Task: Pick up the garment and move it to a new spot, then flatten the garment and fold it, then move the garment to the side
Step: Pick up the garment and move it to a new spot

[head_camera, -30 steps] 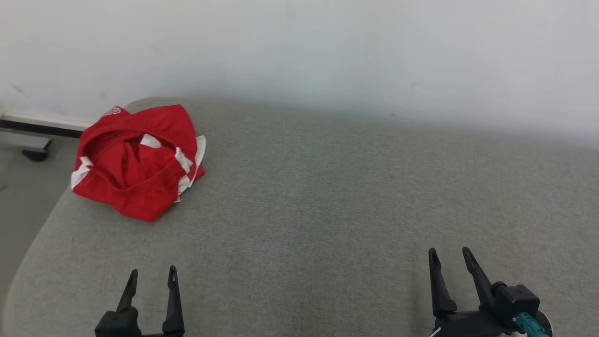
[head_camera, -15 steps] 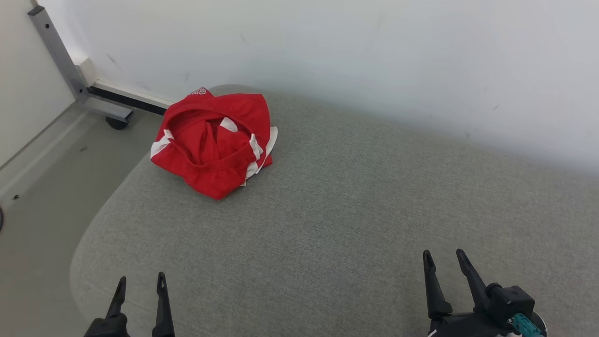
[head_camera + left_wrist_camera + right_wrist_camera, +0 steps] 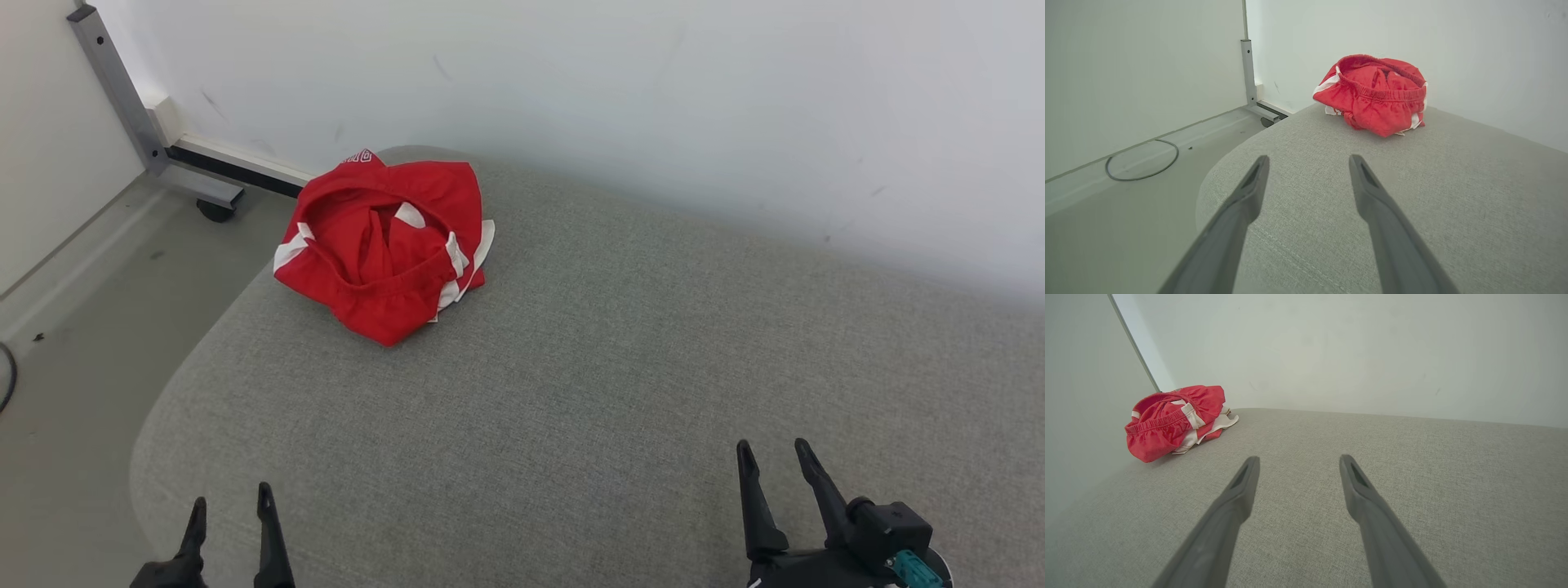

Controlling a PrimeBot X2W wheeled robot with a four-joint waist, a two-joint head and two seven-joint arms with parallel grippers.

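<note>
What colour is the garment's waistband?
Red, same as the garment; the white is side trim. Clearest in the left wrist view.

Grey fabric cushion [image 3: 571, 392] by white wall [image 3: 571, 90]; metal frame [image 3: 116, 91], caster [image 3: 214, 212] on floor [image 3: 73, 327]; cable loop [image 3: 1141, 178].

1. The left pincer [image 3: 230, 495] has two long black fingers [image 3: 269, 539], slim and tapering to pointed tips, which rise from a chunky black base [image 3: 175, 573].
2. The right pincer [image 3: 771, 446] is of the same make, with two black, blade-like fingers that thicken toward a black base.
3. A boxy black housing [image 3: 891, 527] with rounded corners sits on the right pincer's base.
4. A small teal plug [image 3: 908, 565] sticks out just beneath that housing.
5. In the wrist views the fingers look matte dark grey, and each has a narrow sunken slot [image 3: 1365, 175] on its inner face just below the tip.
</note>
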